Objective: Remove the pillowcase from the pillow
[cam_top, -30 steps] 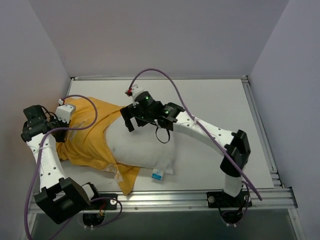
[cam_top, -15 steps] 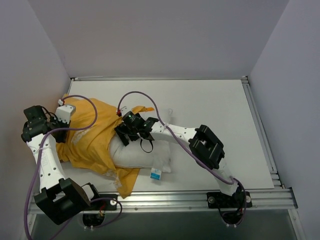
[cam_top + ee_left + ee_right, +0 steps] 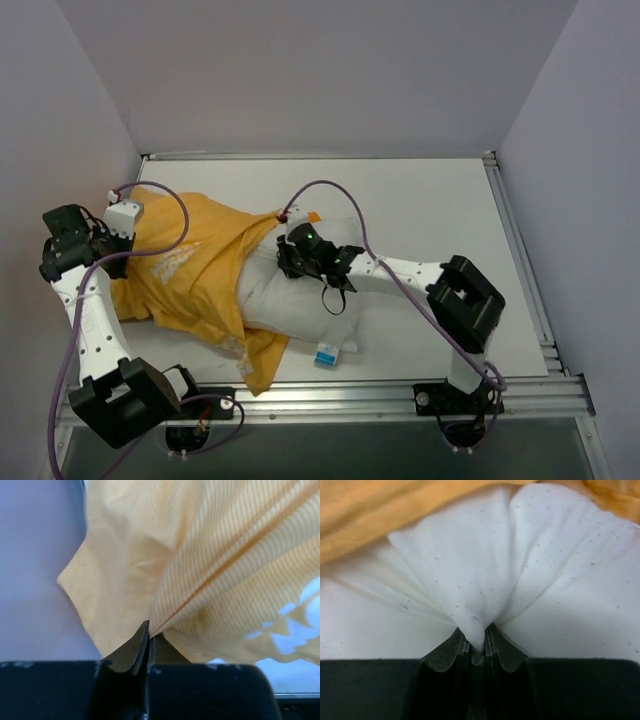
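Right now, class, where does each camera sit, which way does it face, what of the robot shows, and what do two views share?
Top external: above and behind the robot, looking down at the table; left arm and right arm show.
Left wrist: on the left arm, facing along the left gripper, shut on the pillowcase; fingers show.
Right wrist: on the right arm, facing along the right gripper, shut on the pillow; fingers show.
Shared: top and right wrist both show pillow and pillowcase.

Matt orange cloth pillowcase (image 3: 225,555), finely ribbed; white matt speckled pillow (image 3: 470,580), perhaps nonwoven fabric; smooth white table (image 3: 430,200).
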`<state>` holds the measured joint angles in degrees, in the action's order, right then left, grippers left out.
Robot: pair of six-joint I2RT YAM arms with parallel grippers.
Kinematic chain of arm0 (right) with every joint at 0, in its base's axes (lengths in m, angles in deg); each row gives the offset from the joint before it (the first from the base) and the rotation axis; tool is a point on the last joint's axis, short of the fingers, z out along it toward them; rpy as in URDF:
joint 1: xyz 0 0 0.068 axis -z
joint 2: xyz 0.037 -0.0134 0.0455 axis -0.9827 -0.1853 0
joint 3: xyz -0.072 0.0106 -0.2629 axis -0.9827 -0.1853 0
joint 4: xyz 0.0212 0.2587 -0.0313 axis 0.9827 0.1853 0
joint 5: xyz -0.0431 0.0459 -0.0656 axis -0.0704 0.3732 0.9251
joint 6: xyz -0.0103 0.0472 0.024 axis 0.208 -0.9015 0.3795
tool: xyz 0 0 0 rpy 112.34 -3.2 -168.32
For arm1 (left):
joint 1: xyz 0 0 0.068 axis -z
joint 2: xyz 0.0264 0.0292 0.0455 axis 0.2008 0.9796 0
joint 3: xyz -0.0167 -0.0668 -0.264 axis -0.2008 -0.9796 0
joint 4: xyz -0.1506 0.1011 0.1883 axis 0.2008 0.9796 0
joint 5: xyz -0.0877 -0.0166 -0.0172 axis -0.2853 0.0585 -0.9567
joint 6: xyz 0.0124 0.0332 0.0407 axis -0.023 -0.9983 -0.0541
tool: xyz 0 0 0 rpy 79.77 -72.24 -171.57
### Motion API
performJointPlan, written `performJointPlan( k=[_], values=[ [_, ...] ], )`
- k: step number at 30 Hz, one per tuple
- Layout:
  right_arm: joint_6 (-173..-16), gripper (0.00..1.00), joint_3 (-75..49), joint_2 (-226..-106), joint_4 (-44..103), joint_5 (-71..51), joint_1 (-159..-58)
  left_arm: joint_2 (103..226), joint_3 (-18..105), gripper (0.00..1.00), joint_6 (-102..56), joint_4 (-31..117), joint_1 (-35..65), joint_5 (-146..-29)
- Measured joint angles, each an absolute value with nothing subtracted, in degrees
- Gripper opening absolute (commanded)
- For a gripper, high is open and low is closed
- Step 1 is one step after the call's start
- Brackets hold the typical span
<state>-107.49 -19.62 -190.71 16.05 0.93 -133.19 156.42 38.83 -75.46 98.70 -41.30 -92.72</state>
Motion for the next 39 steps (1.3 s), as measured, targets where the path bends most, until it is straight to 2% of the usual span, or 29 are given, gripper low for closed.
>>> performJointPlan(
  k=[6, 11, 13, 18, 20, 23, 24, 26, 27, 28, 29, 30, 34, 36, 39],
  values=[
    [-108.9, 0.0, -33.1, -175.3, 15.9, -8.8, -118.2, 156.4, 42.0, 0.02, -71.9, 102.5, -39.6, -98.8],
    [-109.9, 0.0, -36.8, -167.2, 20.3, -14.5, -108.9, 156.3, 44.3, 0.02, -69.8, 105.8, -38.6, -103.7],
    [-108.2, 0.0, -36.7, -165.0, 24.4, -13.0, -105.8, 156.3, 44.5, 0.02, -69.8, 105.4, -38.7, -102.4],
    [-102.1, 0.0, -35.8, -163.9, 37.4, -5.2, -88.6, 156.3, 45.3, 0.02, -71.7, 101.9, -41.8, -94.9],
    [-100.8, 0.0, -34.6, -163.8, 41.3, -4.1, -87.1, 155.9, 45.9, 0.02, -72.3, 101.3, -42.0, -94.6],
    [-100.0, 0.0, -32.9, -162.1, 44.1, -4.0, -91.5, 154.0, 45.9, 0.02, -72.4, 101.1, -39.4, -94.5],
    [-100.0, 0.07, -32.4, -161.0, 44.7, -3.9, -93.8, 153.3, 45.9, 0.02, -72.4, 101.0, -38.3, -94.5],
    [-101.2, 0.31, -31.6, -158.1, 45.0, -5.2, -98.7, 152.2, 45.9, 0.02, -72.1, 101.0, -36.3, -94.5],
    [-102.4, 0.55, -31.5, -156.6, 44.9, -6.7, -100.4, 151.9, 45.9, 0.02, -72.0, 101.0, -35.6, -94.5],
    [-104.1, 0.7, -31.8, -155.1, 44.6, -8.5, -101.1, 151.8, 45.9, 0.02, -71.8, 101.0, -35.2, -94.5],
    [-105.3, 0.92, -33.1, -153.4, 43.2, -10.9, -101.2, 151.8, 45.9, 0.02, -71.6, 101.0, -34.9, -94.5],
    [-107.0, 0.99, -35.1, -151.4, 41.6, -13.3, -101.1, 151.8, 45.9, 0.02, -71.4, 101.0, -34.9, -94.5],
    [-115.3, 1.0, -44.5, -144.8, 37.8, -18.2, -104.9, 151.8, 45.9, 0.02, -70.7, 101.0, -34.8, -94.4],
    [-117.9, 1.0, -46.0, -142.5, 38.9, -14.8, -114.0, 151.8, 45.9, 0.02, -70.6, 101.0, -34.8, -94.4],
    [-118.0, 1.0, -44.1, -138.4, 40.1, -3.4, -133.6, 151.8, 45.9, 0.02, -70.4, 101.0, -34.5, -94.2]
  ],
)
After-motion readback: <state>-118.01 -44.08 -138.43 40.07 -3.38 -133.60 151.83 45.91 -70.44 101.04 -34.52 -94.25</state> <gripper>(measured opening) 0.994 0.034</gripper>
